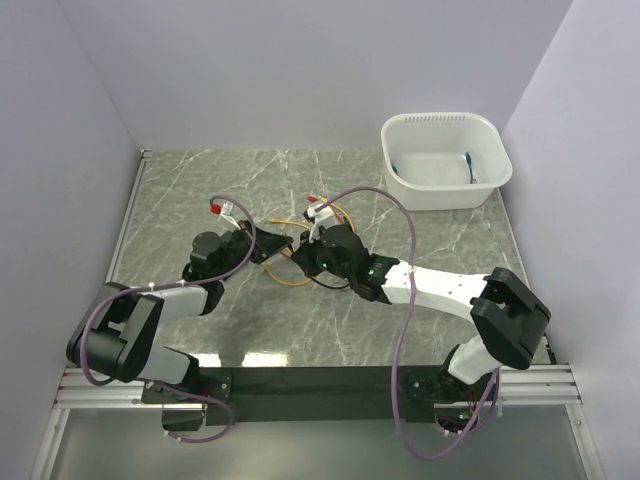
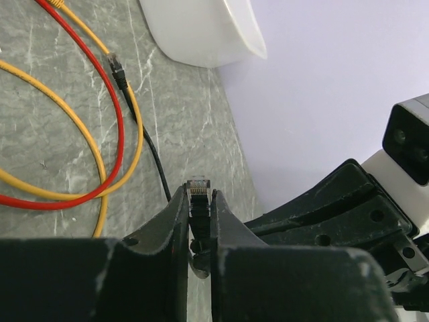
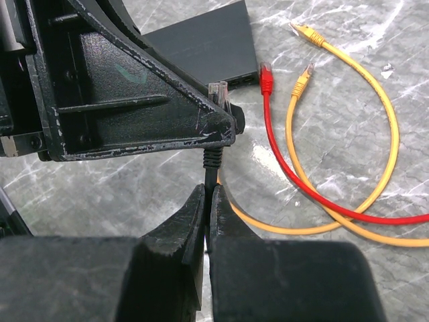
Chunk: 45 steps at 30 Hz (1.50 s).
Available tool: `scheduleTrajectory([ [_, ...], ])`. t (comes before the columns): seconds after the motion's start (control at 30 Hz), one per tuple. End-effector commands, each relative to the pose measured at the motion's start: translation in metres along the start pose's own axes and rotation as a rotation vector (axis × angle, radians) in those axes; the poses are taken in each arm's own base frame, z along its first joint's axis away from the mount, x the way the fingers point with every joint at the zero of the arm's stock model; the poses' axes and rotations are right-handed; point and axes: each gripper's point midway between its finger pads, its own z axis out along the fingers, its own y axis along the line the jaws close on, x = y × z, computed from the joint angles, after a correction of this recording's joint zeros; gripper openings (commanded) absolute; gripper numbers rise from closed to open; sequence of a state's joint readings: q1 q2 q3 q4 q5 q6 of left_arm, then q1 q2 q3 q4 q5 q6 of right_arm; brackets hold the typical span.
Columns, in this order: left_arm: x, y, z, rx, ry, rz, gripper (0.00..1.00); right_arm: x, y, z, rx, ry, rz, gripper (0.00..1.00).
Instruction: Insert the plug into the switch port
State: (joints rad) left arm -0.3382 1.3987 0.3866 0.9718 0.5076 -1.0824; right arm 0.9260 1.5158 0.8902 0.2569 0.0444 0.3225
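A black cable ends in a plug (image 2: 198, 186) with a clear tip, and my left gripper (image 2: 199, 196) is shut on it, the tip sticking out past the fingertips. In the right wrist view the same plug (image 3: 218, 91) shows at the tip of the left finger (image 3: 134, 94), a short way in front of the flat black switch (image 3: 208, 41). The plug stands apart from the switch port (image 3: 242, 80) on the box's near edge. Just below the plug's boot, my right gripper (image 3: 209, 196) is shut on the black cable (image 3: 212, 169). Both grippers meet at mid-table (image 1: 290, 250).
A red cable (image 3: 281, 161) and yellow cables (image 3: 375, 100) loop on the marble table right of the switch, their plugs lying near its ports. The black cable's other plug (image 2: 115, 65) rests on the table. A white tub (image 1: 445, 160) stands at the back right.
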Motion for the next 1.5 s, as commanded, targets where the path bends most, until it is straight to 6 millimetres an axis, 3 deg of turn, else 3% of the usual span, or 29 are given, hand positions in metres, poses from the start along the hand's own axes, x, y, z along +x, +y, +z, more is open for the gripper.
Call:
scheduleTrajectory([
  [0.0, -0.007, -0.015, 0.006, 0.062, -0.016, 0.042, 0.01, -0.027, 0.012, -0.007, -0.056, -0.086, 0.033, 0.0],
  [0.1, -0.007, -0.017, 0.005, 0.079, -0.015, 0.051, 0.0, -0.029, 0.01, -0.01, -0.078, -0.091, 0.058, 0.0],
  [0.17, -0.006, -0.018, 0.004, 0.086, -0.014, 0.058, 0.01, -0.035, 0.009, -0.014, -0.102, -0.109, 0.075, 0.14],
  [0.2, -0.006, -0.019, 0.005, 0.089, -0.013, 0.063, 0.01, -0.037, 0.009, -0.017, -0.118, -0.118, 0.081, 0.29],
  [0.27, -0.006, -0.022, 0.004, 0.101, -0.009, 0.088, 0.0, -0.042, 0.015, -0.026, -0.185, -0.143, 0.098, 0.48],
  [0.3, -0.006, -0.023, 0.004, 0.106, -0.004, 0.1, 0.01, -0.046, 0.011, -0.03, -0.205, -0.157, 0.105, 0.64],
  [0.37, -0.007, -0.028, 0.004, 0.125, 0.0, 0.138, 0.0, -0.051, 0.019, -0.043, -0.313, -0.184, 0.132, 0.7],
  [0.4, -0.006, -0.032, 0.003, 0.141, 0.008, 0.151, 0.01, -0.056, 0.012, -0.047, -0.327, -0.205, 0.146, 0.73],
  [0.43, -0.006, -0.034, 0.003, 0.152, 0.009, 0.174, 0.01, -0.052, 0.011, -0.054, -0.361, -0.203, 0.176, 0.74],
  [0.47, -0.006, -0.037, 0.002, 0.163, 0.012, 0.187, 0.0, -0.061, 0.02, -0.064, -0.439, -0.237, 0.168, 0.74],
  [0.53, -0.007, -0.043, 0.001, 0.187, 0.017, 0.225, 0.0, -0.06, 0.013, -0.074, -0.491, -0.246, 0.221, 0.74],
  [0.57, -0.007, -0.047, 0.0, 0.206, 0.018, 0.239, 0.0, -0.072, 0.017, -0.082, -0.544, -0.299, 0.212, 0.74],
  [0.6, -0.007, -0.051, -0.001, 0.224, 0.019, 0.251, 0.01, -0.069, 0.022, -0.089, -0.606, -0.283, 0.212, 0.73],
  [0.67, -0.004, -0.066, -0.005, 0.302, 0.033, 0.283, 0.0, -0.072, 0.021, -0.093, -0.676, -0.292, 0.257, 0.71],
  [0.73, 0.004, -0.078, -0.012, 0.379, 0.068, 0.285, 0.0, -0.063, 0.025, -0.092, -0.762, -0.225, 0.327, 0.67],
  [0.8, 0.005, -0.097, -0.021, 0.478, 0.054, 0.325, 0.01, -0.074, 0.029, -0.1, -0.845, -0.268, 0.318, 0.64],
  [0.83, 0.008, -0.098, -0.022, 0.495, 0.074, 0.305, 0.0, -0.065, 0.028, -0.095, -0.872, -0.215, 0.381, 0.63],
  [1.07, 0.01, -0.107, -0.021, 0.527, 0.088, 0.325, 0.01, -0.062, 0.019, -0.079, -0.86, -0.182, 0.427, 0.58],
  [1.47, 0.025, -0.114, -0.003, 0.46, 0.107, 0.384, 0.01, -0.062, 0.02, -0.076, -0.853, -0.177, 0.411, 0.42],
])
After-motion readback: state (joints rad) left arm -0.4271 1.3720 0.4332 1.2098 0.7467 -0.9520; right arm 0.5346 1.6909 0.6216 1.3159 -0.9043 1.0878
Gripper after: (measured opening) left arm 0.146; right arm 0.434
